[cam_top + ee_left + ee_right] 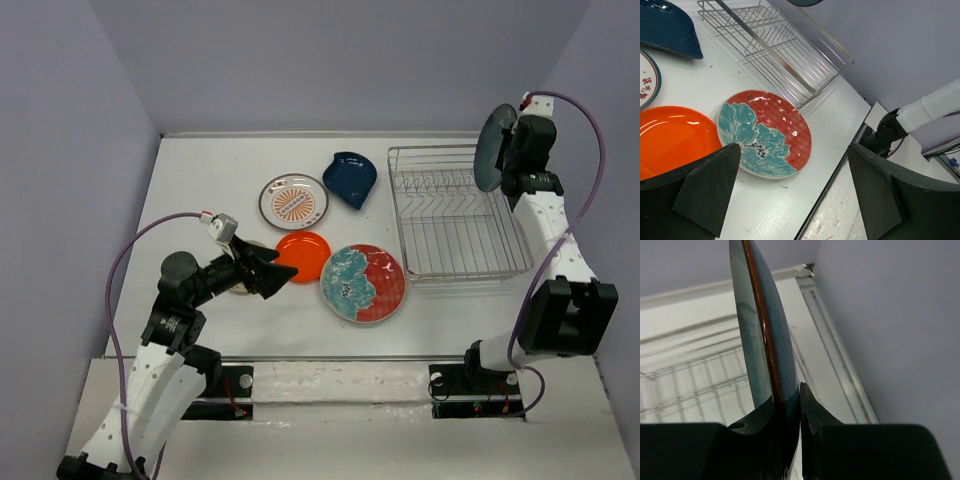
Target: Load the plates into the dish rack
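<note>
Dish-loading job barely begun: the right pincer (788,410) pinches the dark teal plate (492,148) by its rim and holds it on edge in the air above the far right corner of the dish rack (455,215), close to the side wall. The rack's tines stand bare, with no plate slotted between them yet.

Five more plates lie flat on the tabletop (200,190) to the left of the rack. Four of them are the white plate with the orange sunburst (294,202), the dark blue irregular plate (350,178) just beside it, the plain orange plate (302,256) and, nearest the rack, the large teal-and-red plate (363,283).

The left pincer (272,268) hangs high over the orange plate's left edge, its jaws spread wide and gripping nothing. A pale rim showing beneath it may be the small cream plate (240,291), though most of it is hidden.

By the look of things, the task stands at its first placement. The teal plate has to come down between the tines, and the five on the tabletop are all left to load
</note>
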`<move>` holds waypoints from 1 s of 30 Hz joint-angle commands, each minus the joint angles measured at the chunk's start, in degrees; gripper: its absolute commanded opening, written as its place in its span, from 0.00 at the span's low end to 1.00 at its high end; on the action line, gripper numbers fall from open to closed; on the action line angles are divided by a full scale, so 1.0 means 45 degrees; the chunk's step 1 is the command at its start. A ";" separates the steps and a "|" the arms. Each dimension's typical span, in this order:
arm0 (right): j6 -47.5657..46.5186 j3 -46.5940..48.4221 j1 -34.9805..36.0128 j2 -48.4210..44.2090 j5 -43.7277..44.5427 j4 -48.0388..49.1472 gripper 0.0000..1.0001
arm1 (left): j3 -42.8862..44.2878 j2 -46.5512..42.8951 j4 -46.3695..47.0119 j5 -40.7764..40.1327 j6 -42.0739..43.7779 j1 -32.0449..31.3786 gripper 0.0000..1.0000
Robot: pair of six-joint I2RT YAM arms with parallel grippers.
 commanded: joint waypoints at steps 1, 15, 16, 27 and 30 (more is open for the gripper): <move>-0.2399 0.1041 -0.1154 -0.0039 -0.0558 0.1587 0.07 | 0.0523 -0.0226 -0.0199 -0.0266 0.0362 -0.0607 0.99; -0.2850 0.1295 -0.2251 0.1035 -0.2630 0.0413 0.07 | 0.0523 -0.0110 -0.0336 -0.0462 0.0381 -0.1156 0.99; -0.2753 0.1179 -0.2252 0.1171 -0.2787 0.0374 0.07 | 0.0542 -0.0090 -0.0336 -0.0481 0.0381 -0.1136 0.99; -0.1816 0.0046 -0.2252 0.1817 -0.3588 0.0413 0.19 | 0.0581 0.0241 -0.0842 -0.1610 0.0265 -0.1117 0.99; -0.1328 0.0083 -0.2252 0.1954 -0.3628 0.0296 0.58 | 0.0562 0.0514 -0.0981 -0.2102 0.0031 -0.0845 0.99</move>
